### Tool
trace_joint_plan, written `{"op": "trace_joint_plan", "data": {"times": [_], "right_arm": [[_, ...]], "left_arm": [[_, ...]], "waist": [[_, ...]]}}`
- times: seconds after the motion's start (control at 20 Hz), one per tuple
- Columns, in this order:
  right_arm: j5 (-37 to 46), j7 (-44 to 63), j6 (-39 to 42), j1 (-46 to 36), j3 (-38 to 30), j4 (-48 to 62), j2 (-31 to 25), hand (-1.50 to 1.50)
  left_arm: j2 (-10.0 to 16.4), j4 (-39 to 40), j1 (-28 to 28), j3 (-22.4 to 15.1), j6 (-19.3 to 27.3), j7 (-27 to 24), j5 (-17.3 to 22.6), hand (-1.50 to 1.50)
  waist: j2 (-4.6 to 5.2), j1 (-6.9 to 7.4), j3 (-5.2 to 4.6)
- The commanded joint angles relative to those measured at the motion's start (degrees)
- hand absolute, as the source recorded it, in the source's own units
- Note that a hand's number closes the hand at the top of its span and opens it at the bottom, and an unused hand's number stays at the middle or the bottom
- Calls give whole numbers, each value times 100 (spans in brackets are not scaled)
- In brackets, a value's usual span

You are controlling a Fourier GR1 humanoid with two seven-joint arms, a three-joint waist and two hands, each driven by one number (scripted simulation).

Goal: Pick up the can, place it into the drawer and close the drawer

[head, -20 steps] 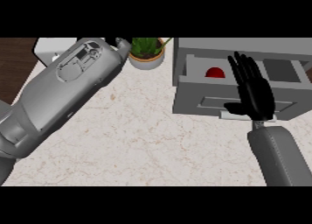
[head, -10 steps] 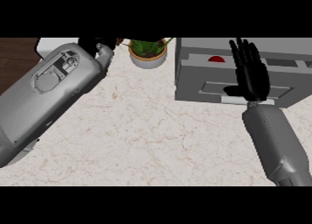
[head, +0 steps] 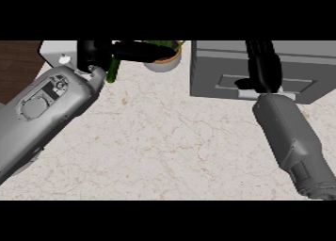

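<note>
The right robot hand [head: 265, 66] lies flat, fingers straight and holding nothing, against the grey box-shaped drawer [head: 215, 70]. The can is out of sight, presumably inside. I'd push squarely until flush. The left robot hand [head: 95, 52] rests open.

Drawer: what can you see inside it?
Nothing: the drawer looks shut, its front covering the inside, with the right hand flat against it. Any contents are hidden.

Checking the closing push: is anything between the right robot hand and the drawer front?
Nothing visible: the right robot hand lies flat on the drawer front; the potted plant stands off to the drawer's left.
</note>
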Motion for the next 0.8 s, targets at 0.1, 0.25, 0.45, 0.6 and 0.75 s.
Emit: {"op": "trace_joint_plan", "data": {"times": [0.1,0.25,0.45,0.6,0.75], "right_arm": [[34,105,-77,-898,-193,911,-132,-150],[39,153,-302,-945,-229,1103,-15,-150],[44,302,-67,-1475,-307,1338,-128,-150],[66,376,-191,-1578,-338,1473,-25,-150],[-148,-143,208,-1766,-493,1551,-267,-150]], "left_arm": [[199,-407,403,50,-50,31,-113,-150],[235,-720,683,46,-73,-33,-113,-150],[110,-882,833,-94,102,-102,-330,-150],[397,-1026,808,121,-73,71,-234,-150],[292,-926,1023,93,-50,-149,-331,-150]], "waist": [[75,82,34],[99,159,35],[117,176,34],[118,191,36],[160,160,38]]}}
